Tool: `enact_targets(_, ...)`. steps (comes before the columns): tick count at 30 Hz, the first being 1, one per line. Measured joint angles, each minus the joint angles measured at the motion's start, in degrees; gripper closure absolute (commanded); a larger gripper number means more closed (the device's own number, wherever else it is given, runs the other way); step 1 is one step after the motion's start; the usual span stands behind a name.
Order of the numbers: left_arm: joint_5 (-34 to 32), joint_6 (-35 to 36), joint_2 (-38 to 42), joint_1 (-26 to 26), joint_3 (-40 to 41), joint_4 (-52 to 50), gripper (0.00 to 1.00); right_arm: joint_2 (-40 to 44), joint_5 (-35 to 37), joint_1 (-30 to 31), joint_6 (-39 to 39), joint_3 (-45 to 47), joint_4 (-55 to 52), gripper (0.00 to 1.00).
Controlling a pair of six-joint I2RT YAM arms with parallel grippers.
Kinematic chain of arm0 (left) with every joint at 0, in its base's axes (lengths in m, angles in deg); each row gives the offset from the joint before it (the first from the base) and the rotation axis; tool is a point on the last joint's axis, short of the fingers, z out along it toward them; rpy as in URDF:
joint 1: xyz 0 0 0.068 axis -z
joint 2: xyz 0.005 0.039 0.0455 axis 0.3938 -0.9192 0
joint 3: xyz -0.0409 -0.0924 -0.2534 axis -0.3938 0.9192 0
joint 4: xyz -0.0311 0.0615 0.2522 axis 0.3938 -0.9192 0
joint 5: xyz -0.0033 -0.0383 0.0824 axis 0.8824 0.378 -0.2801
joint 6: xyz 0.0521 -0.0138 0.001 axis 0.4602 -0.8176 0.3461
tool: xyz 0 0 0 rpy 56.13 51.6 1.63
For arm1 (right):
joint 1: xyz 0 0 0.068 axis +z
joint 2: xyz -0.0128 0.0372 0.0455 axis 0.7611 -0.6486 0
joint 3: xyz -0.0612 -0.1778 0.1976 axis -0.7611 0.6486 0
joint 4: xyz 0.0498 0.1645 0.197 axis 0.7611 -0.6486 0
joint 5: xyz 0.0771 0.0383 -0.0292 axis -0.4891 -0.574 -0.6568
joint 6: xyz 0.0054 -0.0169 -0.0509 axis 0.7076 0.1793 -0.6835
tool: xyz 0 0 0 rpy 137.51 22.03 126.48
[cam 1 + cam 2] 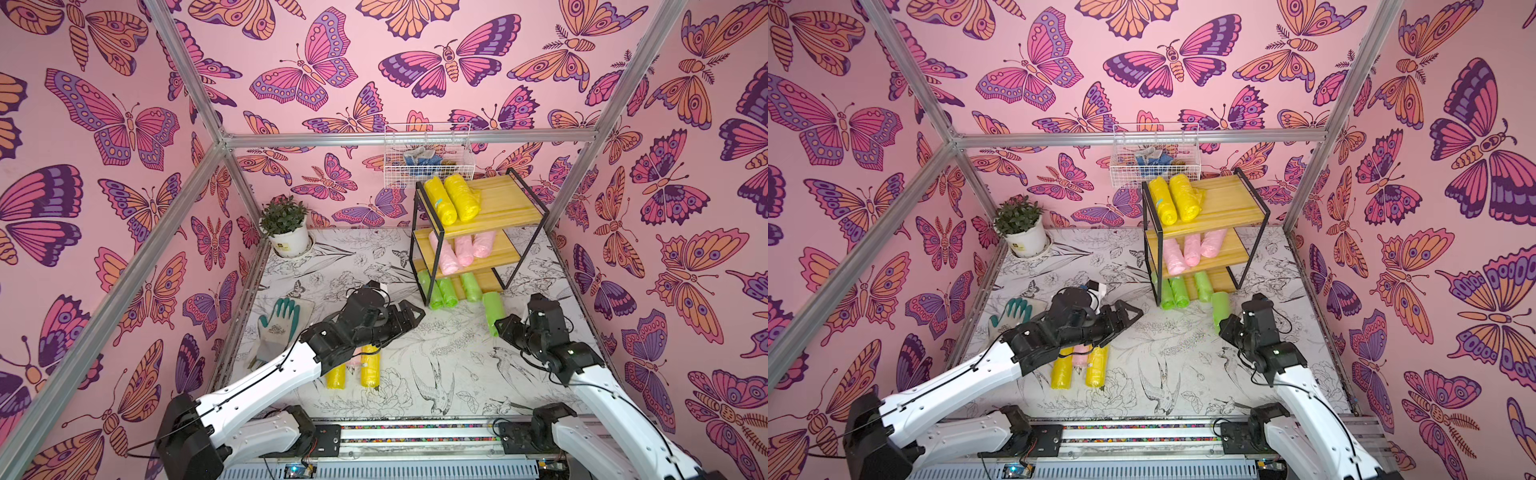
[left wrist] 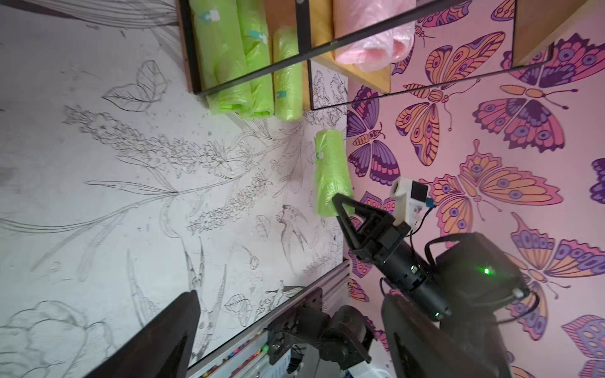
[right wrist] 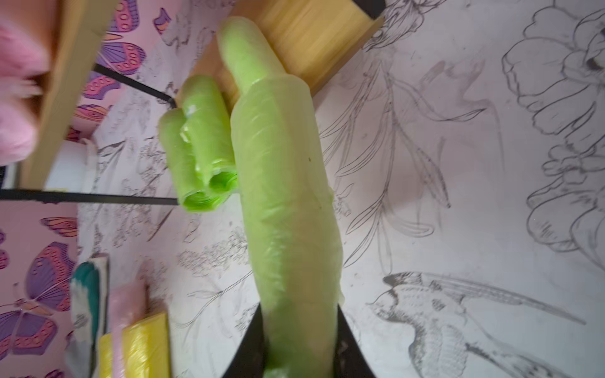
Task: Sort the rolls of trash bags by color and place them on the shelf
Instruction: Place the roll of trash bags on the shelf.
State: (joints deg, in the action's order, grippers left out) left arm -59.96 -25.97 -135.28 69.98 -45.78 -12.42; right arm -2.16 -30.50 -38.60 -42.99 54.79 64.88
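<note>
In both top views the left arm covers the far ends of two bright yellow rolls of crinkly film (image 1: pixel 336 374) lying on the flower-printed table (image 1: pixel 415 365). It also hides all but a sliver of a pale pink roll (image 1: pixel 1079 359) between them. The white wire basket (image 1: pixel 399 174) on the back wall holds blue and grey things too small to name. The stepped wooden shelf in a black metal frame (image 1: pixel 511 203) carries two yellow rolls (image 1: pixel 451 199) on its top board, three pink rolls (image 1: pixel 463 249) on the middle board and three lime green rolls (image 1: pixel 449 293) on the lowest. The left gripper (image 1: pixel 405 326) hangs spread above the table, holding nothing. The right gripper (image 1: pixel 500 324) is clamped on one end of a fourth lime green roll (image 1: pixel 493 307), just in front of the lowest board; whether that roll touches the table cannot be told. A grey-and-green work glove (image 1: pixel 278 322) lies near the table's left edge.

The left wrist view cuts off its own two fingers (image 2: pixel 176 327), which stand wide apart. It shows the right gripper (image 2: pixel 343 209) closed on the fourth roll (image 2: pixel 329 163), apart from the shelved three (image 2: pixel 255 59).

The right wrist view is blurred. The held roll (image 3: pixel 284 212) fills its middle, pinched between two black fingers (image 3: pixel 350 353).
</note>
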Motion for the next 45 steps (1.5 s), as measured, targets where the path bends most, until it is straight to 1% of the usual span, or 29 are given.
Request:
enact_targets(4, -3.0, 2.7, 4.3, 0.0, 0.8, -6.3, 0.07, -7.1, 1.1, -1.3, -5.9, -0.2, 5.7, 1.00)
enact_targets(9, -5.8, 3.8, 9.1, 0.0, 3.8, -10.2, 0.06, -14.1, 3.0, -1.4, -12.0, -3.4, 10.7, 1.00)
enact_targets(16, -7.8, 4.8, 11.8, -0.3, 5.4, -13.7, 0.05, -20.6, 7.3, -1.4, -17.8, -5.9, 20.4, 1.00)
enact_targets(24, -9.4, 5.9, 14.1, -0.3, 5.4, -16.0, 0.05, -30.8, 8.3, -1.4, -20.8, -10.0, 27.8, 1.00)
enact_targets(31, -10.1, 6.8, 15.0, -0.4, 5.4, -18.4, 0.04, -38.0, 10.0, -1.5, -21.3, -11.9, 33.6, 1.00)
enact_targets(33, -10.3, 7.1, 15.4, -0.4, 5.4, -19.4, 0.04, -39.7, 10.2, -1.5, -21.2, -13.6, 34.8, 0.93)
enact_targets(34, -10.4, 7.2, 15.6, -0.4, 5.4, -19.7, 0.04, -40.8, 10.5, -1.5, -21.2, -14.6, 35.6, 0.86)
enact_targets(36, -10.5, 7.3, 16.1, -0.4, 5.4, -20.3, 0.03, -42.3, 10.4, -1.6, -21.1, -16.3, 36.2, 0.67)
enact_targets(37, -10.6, 7.3, 16.3, -0.4, 5.4, -20.4, 0.03, -42.9, 10.4, -1.6, -21.0, -16.7, 36.6, 0.60)
enact_targets(38, -10.7, 7.3, 16.5, -0.4, 5.4, -20.6, 0.02, -43.2, 10.4, -1.6, -21.1, -16.8, 36.9, 0.55)
enact_targets(40, -10.9, 7.3, 16.7, -0.4, 5.4, -20.7, 0.01, -43.3, 10.4, -1.6, -20.8, -16.9, 36.9, 0.49)
enact_targets(45, -12.0, 7.2, 16.0, -0.8, 5.7, -21.9, 0.00, -43.0, 11.4, -1.9, -21.0, -16.9, 35.7, 0.40)
